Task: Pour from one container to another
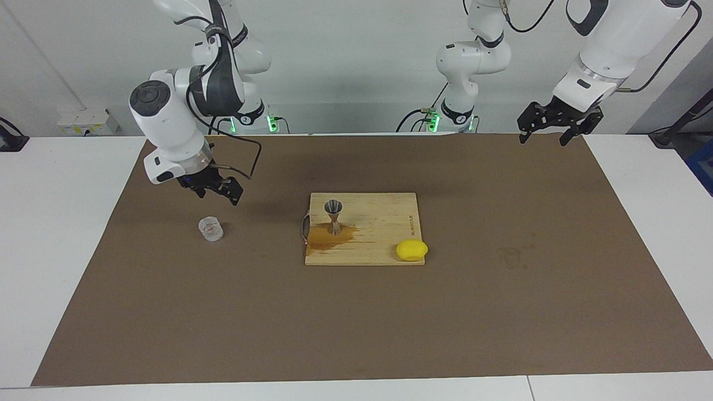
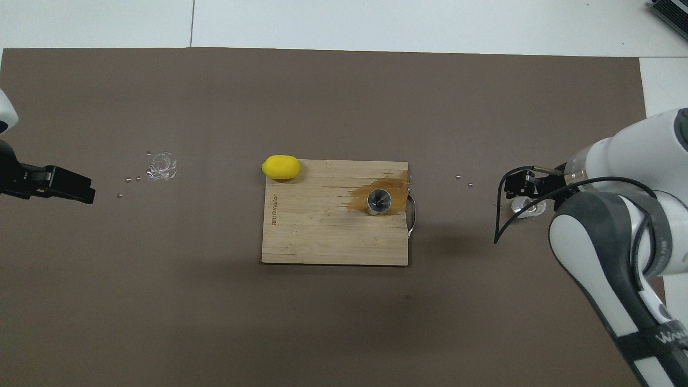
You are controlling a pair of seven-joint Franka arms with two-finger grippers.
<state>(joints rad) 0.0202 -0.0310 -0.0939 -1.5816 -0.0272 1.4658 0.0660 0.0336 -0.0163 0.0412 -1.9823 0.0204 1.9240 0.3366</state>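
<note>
Black right end effector (image 1: 214,189) hangs released, empty, over the brown mat just above the clear glass cup (image 1: 210,229), not touching it. Cup upright toward the right arm's end of the bench. Metal jigger (image 1: 333,216) upright on the wooden board (image 1: 384,223), in a brown spill. Left end effector (image 1: 552,123) waits released, raised.
</note>
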